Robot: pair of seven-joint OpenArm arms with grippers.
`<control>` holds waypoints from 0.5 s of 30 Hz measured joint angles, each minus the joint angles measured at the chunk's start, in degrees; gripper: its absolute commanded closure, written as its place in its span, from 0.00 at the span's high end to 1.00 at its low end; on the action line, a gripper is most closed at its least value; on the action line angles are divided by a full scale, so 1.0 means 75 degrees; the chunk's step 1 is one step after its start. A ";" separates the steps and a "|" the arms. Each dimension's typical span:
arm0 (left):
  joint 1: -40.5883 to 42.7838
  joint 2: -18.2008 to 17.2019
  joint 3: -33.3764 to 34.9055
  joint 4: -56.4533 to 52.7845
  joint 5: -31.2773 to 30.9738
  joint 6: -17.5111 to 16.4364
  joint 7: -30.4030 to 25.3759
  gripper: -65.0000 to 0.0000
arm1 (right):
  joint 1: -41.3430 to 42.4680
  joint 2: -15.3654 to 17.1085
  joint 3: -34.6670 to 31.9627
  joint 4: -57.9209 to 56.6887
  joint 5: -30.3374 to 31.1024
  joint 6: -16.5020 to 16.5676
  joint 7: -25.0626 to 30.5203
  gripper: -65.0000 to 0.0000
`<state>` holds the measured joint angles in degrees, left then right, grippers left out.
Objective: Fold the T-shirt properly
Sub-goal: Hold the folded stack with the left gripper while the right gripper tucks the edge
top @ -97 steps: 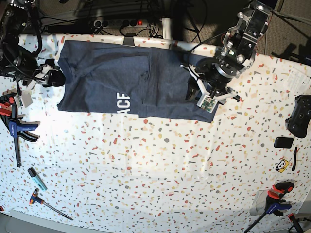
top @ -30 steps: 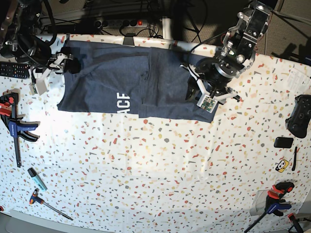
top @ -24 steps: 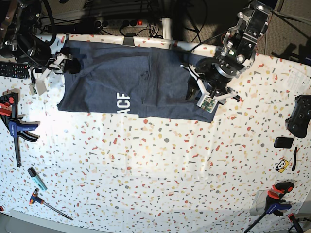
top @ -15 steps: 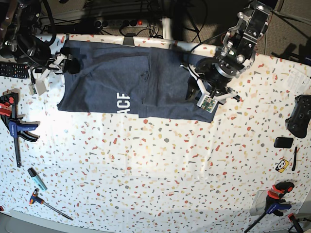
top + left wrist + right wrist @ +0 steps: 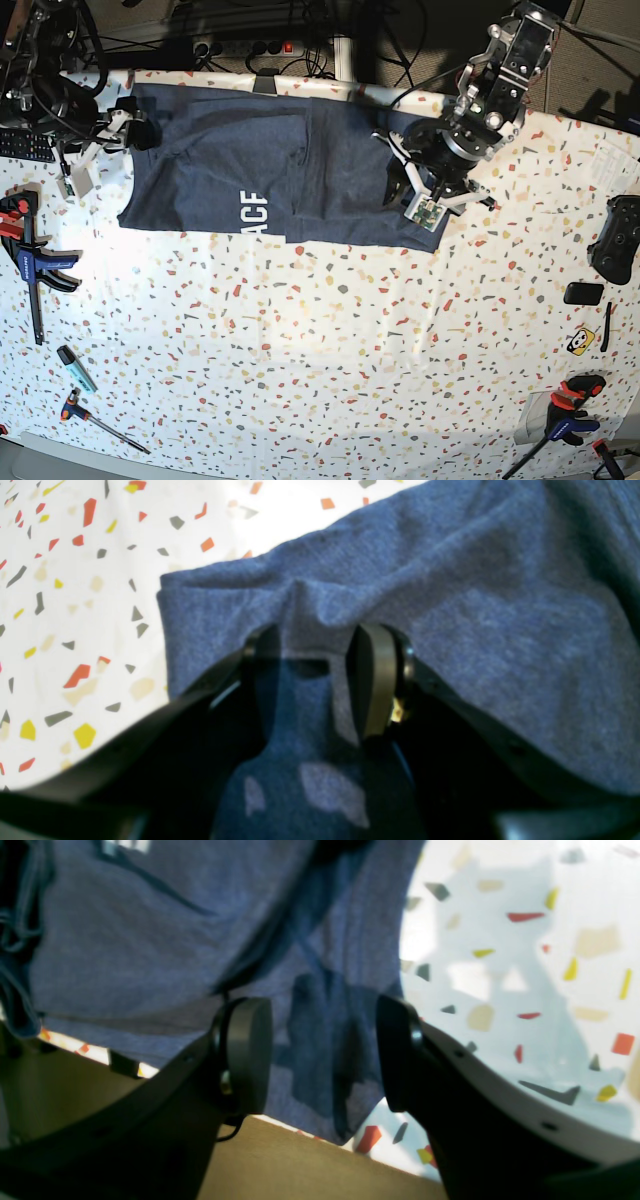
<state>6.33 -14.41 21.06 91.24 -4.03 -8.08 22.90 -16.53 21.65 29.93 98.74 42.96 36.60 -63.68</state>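
The navy T-shirt [image 5: 220,160] lies spread along the back of the speckled table [image 5: 330,340], with white letters near its front edge. My left gripper [image 5: 420,205] hovers over the shirt's right front corner. In the left wrist view its fingers [image 5: 375,680] stand apart above a raised ridge of the T-shirt [image 5: 500,605], so the left gripper [image 5: 312,675] is open. My right gripper [image 5: 132,125] hovers at the shirt's back left corner. The right wrist view shows the right gripper [image 5: 325,1050] wide open over the T-shirt [image 5: 125,940] hem, holding nothing.
Blue clamps [image 5: 35,265], a black remote [image 5: 20,145], a marker [image 5: 75,368] and a hex tool [image 5: 100,420] lie at the left. A game controller [image 5: 615,235], a small black block [image 5: 583,293] and another clamp [image 5: 565,410] sit at the right. The table's edge [image 5: 310,1135] runs just under the right gripper.
The right gripper has crept up the shirt's left edge toward the back corner, staying open. The left gripper and the shirt have not moved.
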 measured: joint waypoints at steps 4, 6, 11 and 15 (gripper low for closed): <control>-0.0003 0.0000 0.0000 -0.0003 0.0003 -0.0003 0.0006 0.37 | 0.0178 0.0172 0.0003 -0.0877 -0.0061 -0.0017 0.0221 0.51; -0.0006 0.0000 0.0000 -0.0003 0.0003 -0.0003 0.0023 0.37 | 0.0379 0.0242 0.0006 -0.1504 0.0187 0.0012 0.0259 0.51; 0.0000 0.0000 0.0000 -0.0003 0.0000 0.0000 0.0020 0.37 | 0.1061 0.0408 0.0023 -0.2500 0.0373 0.0248 0.0085 0.51; 0.0000 0.0000 0.0000 -0.0003 -0.0003 0.0000 0.0023 0.37 | 0.1186 0.0428 -0.0198 -0.2658 0.0542 0.0262 0.0085 0.51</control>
<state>6.33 -14.41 21.06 91.22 -4.05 -8.08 23.07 -7.64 24.86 28.45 78.81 47.03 38.57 -63.05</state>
